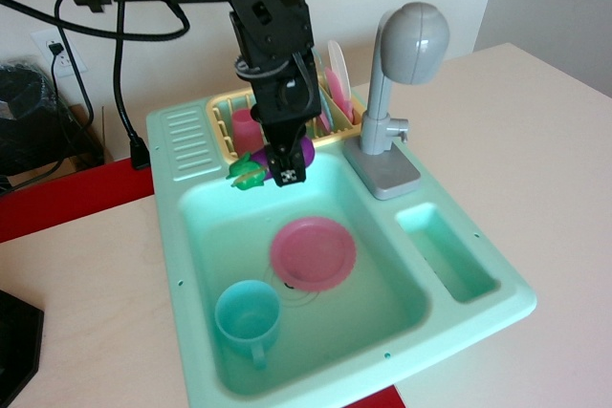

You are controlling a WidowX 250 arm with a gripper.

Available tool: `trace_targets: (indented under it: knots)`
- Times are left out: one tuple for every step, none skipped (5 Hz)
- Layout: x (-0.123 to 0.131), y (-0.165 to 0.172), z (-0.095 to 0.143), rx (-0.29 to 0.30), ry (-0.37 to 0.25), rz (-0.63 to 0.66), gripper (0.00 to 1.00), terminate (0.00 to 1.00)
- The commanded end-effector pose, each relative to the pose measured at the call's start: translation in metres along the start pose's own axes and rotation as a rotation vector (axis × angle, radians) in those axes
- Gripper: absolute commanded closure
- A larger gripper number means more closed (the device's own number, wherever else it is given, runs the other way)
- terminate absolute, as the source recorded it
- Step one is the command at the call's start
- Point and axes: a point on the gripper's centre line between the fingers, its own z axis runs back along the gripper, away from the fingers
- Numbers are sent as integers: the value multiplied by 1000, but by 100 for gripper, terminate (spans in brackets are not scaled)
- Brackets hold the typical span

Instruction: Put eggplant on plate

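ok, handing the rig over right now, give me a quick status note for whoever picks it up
Gripper: shut on the small glossy purple plastic eggplant with a green cap, held in the air over the back edge of the basin of the mint-green toy sink.
Round flat pink plastic plate: lies in the basin with nothing on it, in front of and below the gripper. The teal cup stands in the basin's front left corner.
Done: eggplant picked up.
Left: carry it forward over the plate, lower it, release it, then withdraw.
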Motion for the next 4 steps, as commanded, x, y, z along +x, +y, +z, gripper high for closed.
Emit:
trace_targets:
  knots:
    - [13, -21, -10, -4, -26, -21, 100, 0]
    - [14, -24, -31, 6, -4, -25, 100, 0]
    - [16, -23, -48, 14, 12, -23, 100, 0]
    - [17, -20, -62, 31, 21, -35, 100, 0]
